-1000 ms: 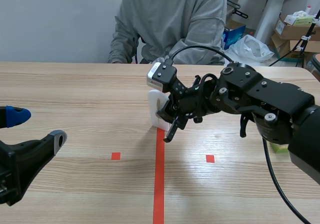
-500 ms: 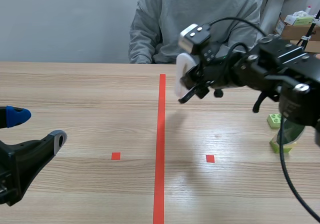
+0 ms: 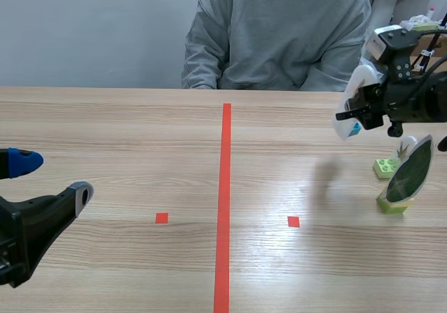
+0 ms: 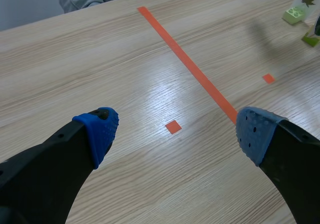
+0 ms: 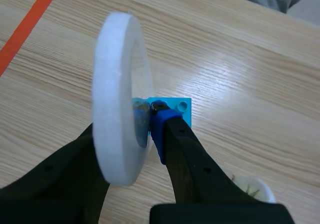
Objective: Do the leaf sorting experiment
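Carried from the tape line (image 3: pixel 225 187) to the far right, the disc (image 3: pixel 347 107) now hangs above the table (image 3: pixel 140 131).
Right gripper (image 3: pixel 357 117) is clamped on the upright white disc and its blue base (image 5: pixel 176 105), just left of two green-based leaf stands (image 3: pixel 408 173) on the right. Left gripper (image 4: pixel 175 129) sits low at the near left, jaws wide apart, holding nothing. A person (image 3: pixel 279 33) sits on the far side.

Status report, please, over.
Left tool open, empty. Right tool shut on white disc with blue base, held aloft. Leaf disc on green brick close by.
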`<state>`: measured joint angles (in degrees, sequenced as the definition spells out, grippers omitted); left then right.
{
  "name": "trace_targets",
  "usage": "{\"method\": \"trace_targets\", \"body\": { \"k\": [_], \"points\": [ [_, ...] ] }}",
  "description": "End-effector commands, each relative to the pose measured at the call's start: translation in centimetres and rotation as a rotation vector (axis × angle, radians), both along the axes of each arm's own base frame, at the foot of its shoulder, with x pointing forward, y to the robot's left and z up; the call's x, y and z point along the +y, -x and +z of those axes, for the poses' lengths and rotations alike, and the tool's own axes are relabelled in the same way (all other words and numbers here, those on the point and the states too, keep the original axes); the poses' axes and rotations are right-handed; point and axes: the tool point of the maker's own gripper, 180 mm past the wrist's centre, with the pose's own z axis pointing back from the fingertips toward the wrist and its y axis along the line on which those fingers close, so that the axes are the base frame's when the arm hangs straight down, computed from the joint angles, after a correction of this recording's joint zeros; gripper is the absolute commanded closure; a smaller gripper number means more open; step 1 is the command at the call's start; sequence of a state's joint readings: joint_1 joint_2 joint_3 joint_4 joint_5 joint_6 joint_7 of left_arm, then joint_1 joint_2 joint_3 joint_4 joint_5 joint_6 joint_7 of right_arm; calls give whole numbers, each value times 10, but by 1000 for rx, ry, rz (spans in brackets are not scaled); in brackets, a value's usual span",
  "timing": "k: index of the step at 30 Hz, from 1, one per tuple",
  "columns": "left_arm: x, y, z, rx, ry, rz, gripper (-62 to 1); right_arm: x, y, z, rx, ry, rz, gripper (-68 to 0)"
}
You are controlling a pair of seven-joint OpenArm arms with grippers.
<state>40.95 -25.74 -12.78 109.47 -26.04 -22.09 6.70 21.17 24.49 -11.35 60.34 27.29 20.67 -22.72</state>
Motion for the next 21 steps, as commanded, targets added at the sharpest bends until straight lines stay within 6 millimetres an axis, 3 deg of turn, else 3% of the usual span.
{"method": "trace_targets", "body": {
  "k": [1, 8, 14, 18, 21],
  "points": [
    [-3, -2, 8, -23, 24, -1, -510, -4, -1, 7, -16, 3, -3, -13],
    [-3, -2, 8, -23, 24, -1, -510, -15, 23, -23, 56, -19, -53, -13],
    [-3, -2, 8, -23, 24, -1, -510, -21, 31, -32, 77, -24, -74, -20],
    [-3, -2, 8, -23, 24, -1, -510, -21, 31, -33, 80, -21, -74, -97],
    [-3, -2, 8, -23, 24, -1, -510, -21, 31, -32, 79, -21, -74, -205]
  ]
}}
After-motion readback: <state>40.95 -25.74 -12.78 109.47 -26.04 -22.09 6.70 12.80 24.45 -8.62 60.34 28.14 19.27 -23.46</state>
